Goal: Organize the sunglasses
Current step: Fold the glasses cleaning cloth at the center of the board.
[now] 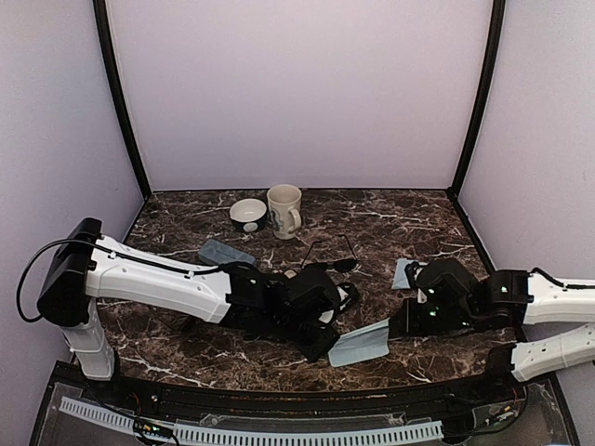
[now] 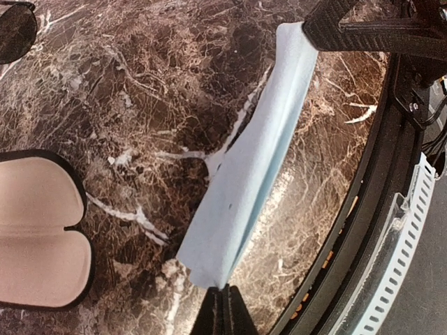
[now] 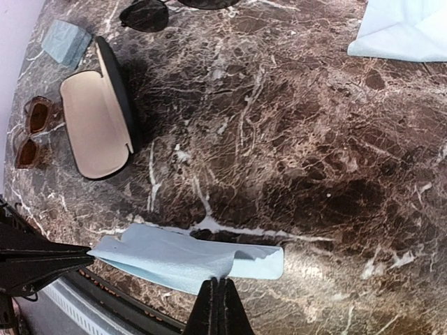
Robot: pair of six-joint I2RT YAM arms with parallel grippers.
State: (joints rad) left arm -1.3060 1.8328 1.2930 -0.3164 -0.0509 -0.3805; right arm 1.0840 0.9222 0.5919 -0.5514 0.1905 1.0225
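Black thin-framed sunglasses lie on the marble behind the arms; their lenses show at the top edge of the right wrist view. Brownish sunglasses lie left of an open black case with beige lining; the top view does not show them. A light blue cloth hangs stretched between both grippers just above the table's front. My left gripper is shut on one corner of the cloth. My right gripper is shut on the opposite edge of the cloth.
A grey-blue case lies at the left rear of the left arm. A cream mug and a small bowl stand at the back. A second light blue cloth lies by the right arm. The table's front rim is close.
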